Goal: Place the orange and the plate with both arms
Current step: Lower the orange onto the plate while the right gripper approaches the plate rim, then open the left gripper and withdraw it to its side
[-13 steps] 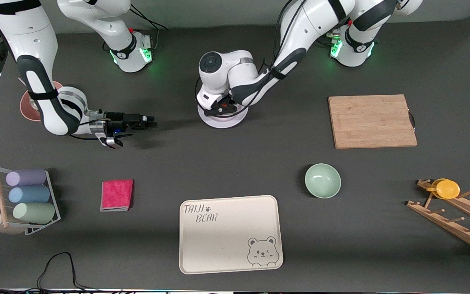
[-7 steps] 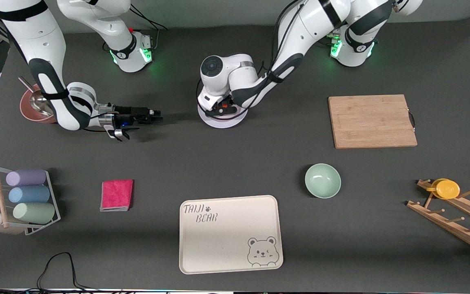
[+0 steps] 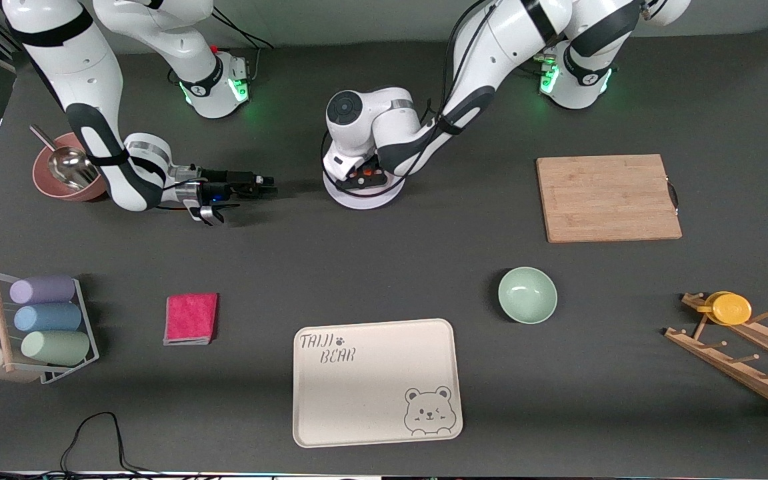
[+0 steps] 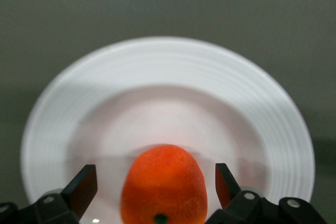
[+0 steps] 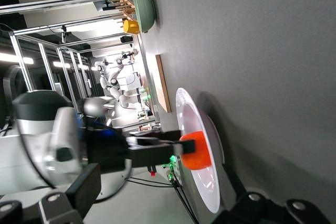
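The right gripper (image 3: 271, 191) is sliding low over the table toward the plate (image 3: 364, 198), closer than a second ago, and its arm is uncovering the pink bowl (image 3: 64, 177) with the metal scoop (image 3: 67, 160). The left gripper (image 3: 362, 177) is barely shifting.

The left arm is reaching from its base toward the middle of the table, wrist bent downward, and the left gripper (image 4: 151, 192) is holding its jaws spread apart. The right arm is stretching low along the table, its right gripper (image 3: 265, 190) pointing sideways toward the left gripper.
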`<action>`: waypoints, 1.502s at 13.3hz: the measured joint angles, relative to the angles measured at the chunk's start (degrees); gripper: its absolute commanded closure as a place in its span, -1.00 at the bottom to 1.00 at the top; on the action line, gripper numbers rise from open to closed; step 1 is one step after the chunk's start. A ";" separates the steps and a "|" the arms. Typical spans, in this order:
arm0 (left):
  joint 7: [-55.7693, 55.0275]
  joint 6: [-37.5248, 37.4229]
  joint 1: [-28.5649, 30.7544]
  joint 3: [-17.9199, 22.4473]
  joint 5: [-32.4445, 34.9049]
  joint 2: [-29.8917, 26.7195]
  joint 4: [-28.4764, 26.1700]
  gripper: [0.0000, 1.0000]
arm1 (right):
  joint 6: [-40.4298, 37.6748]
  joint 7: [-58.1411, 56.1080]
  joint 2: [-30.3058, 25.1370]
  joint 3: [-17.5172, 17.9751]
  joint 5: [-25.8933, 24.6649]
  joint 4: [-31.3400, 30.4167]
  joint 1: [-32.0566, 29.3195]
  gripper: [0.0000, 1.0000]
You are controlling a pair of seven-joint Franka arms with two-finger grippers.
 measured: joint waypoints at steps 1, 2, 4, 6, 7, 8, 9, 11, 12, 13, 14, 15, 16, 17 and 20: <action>0.00 -3.26 0.82 -0.37 -0.09 -3.00 0.82 -1.00 | 0.01 -1.22 0.34 0.01 1.86 -0.28 1.24 -1.00; 0.05 -6.63 2.07 -1.26 -0.33 -6.53 1.37 -1.00 | 0.04 -2.37 0.81 0.02 3.55 -0.57 2.44 -1.00; 1.73 -14.77 6.04 -3.81 -2.59 -14.77 1.90 -1.00 | 0.07 -4.09 1.93 0.05 6.83 -0.89 4.85 -1.00; 7.02 -22.26 10.95 -4.72 -6.65 -22.78 1.85 -1.00 | 0.12 -5.83 3.21 0.07 11.02 -1.05 7.71 -0.98; 11.31 -25.42 14.02 -4.67 -9.01 -26.19 1.82 -1.00 | 0.13 -6.51 3.87 0.07 12.99 -1.05 9.08 -0.97; 16.51 -28.16 17.91 -4.58 -11.11 -29.24 1.80 -1.00 | 0.13 -6.92 4.36 0.08 14.79 -1.05 10.34 -0.96; 22.00 -30.25 22.45 -4.40 -12.89 -31.88 1.78 -1.00 | 0.15 -7.02 4.62 0.07 16.61 -1.04 11.56 -0.95; 33.90 -33.69 32.88 -4.04 -15.61 -35.84 1.87 -1.00 | 0.23 -7.07 5.02 0.07 20.22 -0.98 14.17 -0.95; 40.01 -35.20 38.08 -3.90 -16.15 -36.96 1.98 -1.00 | 0.30 -7.13 5.20 0.08 22.00 -0.96 15.53 -0.92; 45.45 -36.14 42.75 -3.79 -16.40 -37.50 2.18 -1.00 | 0.50 -7.28 5.28 0.09 23.67 -0.95 16.86 -0.90; 50.82 -36.80 47.23 -3.70 -16.63 -37.62 2.46 -1.00 | 0.89 -7.69 5.32 0.08 25.05 -0.95 18.07 -0.90; 56.85 -36.95 52.14 -3.58 -17.16 -37.60 2.58 -1.00 | 1.10 -8.25 5.39 0.09 26.35 -0.93 19.30 -0.89; 62.40 -36.96 56.74 -3.50 -17.72 -37.54 2.58 -1.00 | 1.15 -8.94 5.50 0.09 27.35 -0.91 20.23 -0.89; 67.05 -36.95 60.67 -3.44 -18.13 -37.50 2.58 -1.00 | 1.16 -9.63 5.67 0.09 28.13 -0.88 20.88 -0.88; 76.50 -36.70 67.41 -2.27 -18.71 -37.44 2.64 -1.00 | 1.16 -12.89 6.06 0.09 29.71 -0.66 22.59 -0.88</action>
